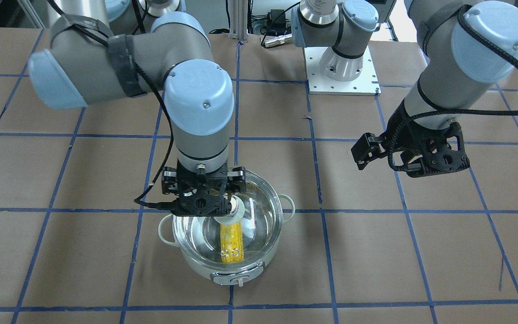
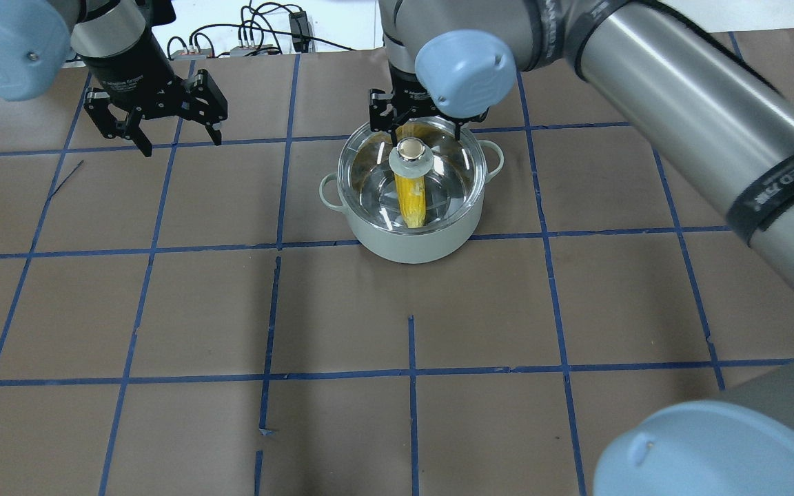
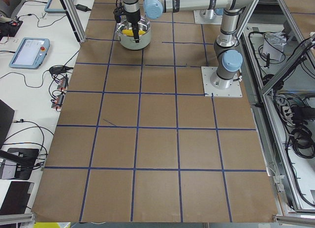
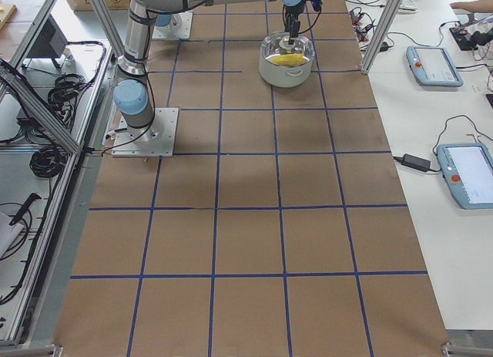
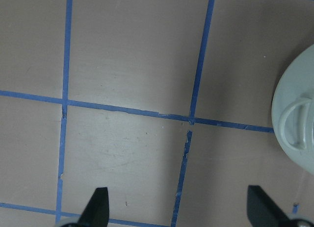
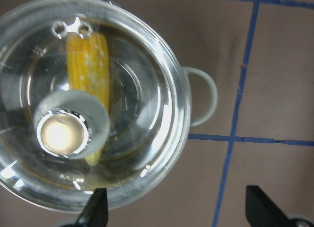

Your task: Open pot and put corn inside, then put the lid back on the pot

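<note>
Right gripper point(image 6: 177, 210) is seen with its jaws spread wide and nothing between them. It is poised just above the pot point(image 2: 411, 244), and in the wrist view the lid's knob point(image 6: 63, 133) sits off to one side of the jaw line rather than between the fingertips.

The corn point(image 2: 411, 196) is lying inside the pot, visible through the glass. The lid point(image 6: 147, 114) appears to be seated on the rim, its two vent rings point(image 6: 71, 27) over one end of the cob. The pot stands on the brown papered table point(image 2: 231, 310), roughly mid-width.

The closing step is judged to be all but done, since corn and lid are both where the task wants them. What is called for next is a sideways move of the open gripper away from the pot, clear of the knob, so that the lid is not nudged off its seat.

The right arm is stretched across the table with its last link turned straight down over the pot. The left gripper point(image 2: 180, 141) is held above bare table, well apart from the pot, with its jaws also wide and empty. Only the pot's side handle point(image 5: 299, 124) is caught at the edge of its wrist view.
</note>
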Controlling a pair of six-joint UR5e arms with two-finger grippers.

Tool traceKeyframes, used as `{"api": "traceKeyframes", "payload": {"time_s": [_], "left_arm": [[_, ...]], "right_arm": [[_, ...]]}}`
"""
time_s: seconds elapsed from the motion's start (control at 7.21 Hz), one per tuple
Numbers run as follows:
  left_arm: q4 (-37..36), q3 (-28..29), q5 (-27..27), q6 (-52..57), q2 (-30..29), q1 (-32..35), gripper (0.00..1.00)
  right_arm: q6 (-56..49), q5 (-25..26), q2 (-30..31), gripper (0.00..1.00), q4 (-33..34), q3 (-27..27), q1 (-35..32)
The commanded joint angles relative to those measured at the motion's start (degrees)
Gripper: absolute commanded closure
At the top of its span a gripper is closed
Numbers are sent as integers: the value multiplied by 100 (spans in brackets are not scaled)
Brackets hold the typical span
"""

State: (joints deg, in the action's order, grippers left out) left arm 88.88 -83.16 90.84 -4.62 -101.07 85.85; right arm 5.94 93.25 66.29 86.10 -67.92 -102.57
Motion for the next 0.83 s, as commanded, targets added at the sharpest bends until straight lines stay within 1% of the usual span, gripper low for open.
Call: {"api": "traceKeyframes", "payload": {"time_s": [0.0,0.14,0.28,0.42,0.55,0.69], "left_arm": [[-2,-15,-40,-4,-53,2,0],[-2,-50,-40,57,-19,-7,0],[-2,-42,-48,57,-36,-7,0],[15,-59,-31,75,-18,-7,0],[15,-51,-48,66,-44,-7,0],[15,-51,-48,66,-45,-7,0]], "right_arm": [[-1180,-35,698,0,-672,-237,797],[-1322,17,1206,0,-691,-700,800],[-1307,-61,1646,0,-517,-1410,922],[-1272,-44,1763,0,-202,-1782,1045],[-1306,-61,1712,0,-60,-1708,1142],[-1289,-131,1668,0,-58,-1594,1143]]}}
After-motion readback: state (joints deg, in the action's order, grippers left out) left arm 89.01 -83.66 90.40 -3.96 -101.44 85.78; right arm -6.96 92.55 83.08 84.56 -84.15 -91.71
